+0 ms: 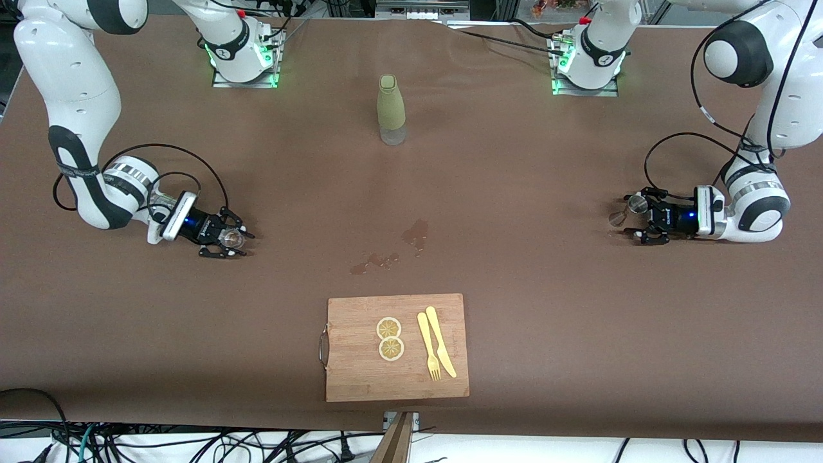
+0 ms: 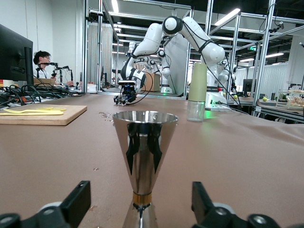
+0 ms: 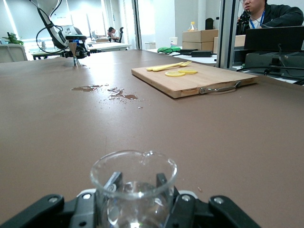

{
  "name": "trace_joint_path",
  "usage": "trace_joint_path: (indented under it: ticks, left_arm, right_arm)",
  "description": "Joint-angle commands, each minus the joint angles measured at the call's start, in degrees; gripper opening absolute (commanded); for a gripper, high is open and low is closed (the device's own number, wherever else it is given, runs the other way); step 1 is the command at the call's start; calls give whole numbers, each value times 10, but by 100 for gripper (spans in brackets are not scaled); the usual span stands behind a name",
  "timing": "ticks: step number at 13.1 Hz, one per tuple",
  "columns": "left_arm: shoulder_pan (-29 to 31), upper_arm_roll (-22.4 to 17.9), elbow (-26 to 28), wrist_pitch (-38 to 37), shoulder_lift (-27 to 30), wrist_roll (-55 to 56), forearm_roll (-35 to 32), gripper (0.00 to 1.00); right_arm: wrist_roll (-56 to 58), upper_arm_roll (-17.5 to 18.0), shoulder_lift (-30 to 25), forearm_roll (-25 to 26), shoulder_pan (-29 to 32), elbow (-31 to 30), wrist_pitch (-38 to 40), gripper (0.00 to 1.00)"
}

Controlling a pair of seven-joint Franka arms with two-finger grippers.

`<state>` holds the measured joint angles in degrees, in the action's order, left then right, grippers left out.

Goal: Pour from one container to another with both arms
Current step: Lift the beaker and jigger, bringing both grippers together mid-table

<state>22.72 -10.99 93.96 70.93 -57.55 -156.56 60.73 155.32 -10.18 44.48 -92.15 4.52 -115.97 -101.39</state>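
On the table, left claw (image 1: pixel 633 226) gapes around the jigger (image 2: pixel 144 164); right claw (image 1: pixel 233 243) clamps the beaker (image 3: pixel 134 183).

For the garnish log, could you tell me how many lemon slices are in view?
2: round yellow lemon slice on the wooden cutting board, second slice touching it, nearer the front camera.

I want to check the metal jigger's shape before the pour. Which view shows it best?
The left wrist view: the metal jigger stands upright between the left gripper's open fingers, large in the frame. The front view shows it only small, at the left gripper. The right wrist view shows it tiny.
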Motion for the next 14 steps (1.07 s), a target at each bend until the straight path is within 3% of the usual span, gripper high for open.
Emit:
trace_joint_path:
  ticks: [1,3,5,9,13,14]
  left_arm:
    - [-1,-3,-4,-4,-5,-58,-17,81]
    - [1,-3,-4,-4,-5,-59,-20,77]
    - [2,-3,-3,-4,-5,-67,-20,63]
    - [3,-3,-1,-4,-10,-67,-20,24]
    - [3,-3,-3,-3,-11,-103,-19,0]
    - [3,-3,-4,-3,-10,-103,-19,0]
  right_arm:
    - [10,-1,10,-11,2,14,16,17]
    - [-4,-1,10,-10,1,21,23,6]
    - [-37,1,8,-5,-1,36,24,0]
    - [-135,37,3,26,-17,93,24,0]
    - [-234,66,3,32,-57,166,23,0]
    - [-252,67,3,31,-79,185,23,0]
